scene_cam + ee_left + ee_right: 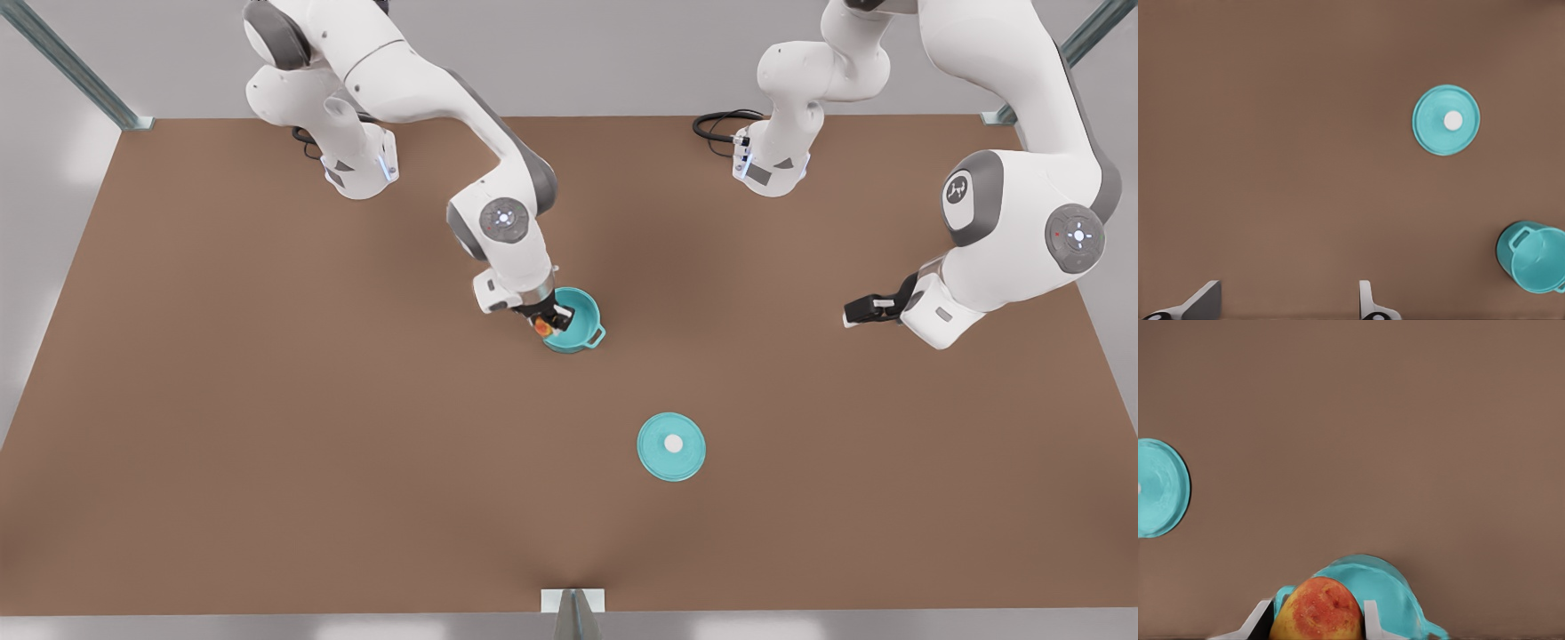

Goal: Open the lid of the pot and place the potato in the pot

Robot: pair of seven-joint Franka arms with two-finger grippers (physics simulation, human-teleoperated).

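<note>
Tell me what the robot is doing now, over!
Right pincer shut on potato, over pot rim. Left pincer open, waiting aside. Pot lid off, flat on table. Nothing in the way.

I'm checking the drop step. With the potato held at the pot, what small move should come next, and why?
Probably the right gripper should shift a little further over the pot's middle, then open. It is shut on the potato, which sits near the rim. The lid already lies on the table, so the pot is open. The left gripper waits open, off to the side.

One pot, one pot lid, one potato and two arms.
</note>
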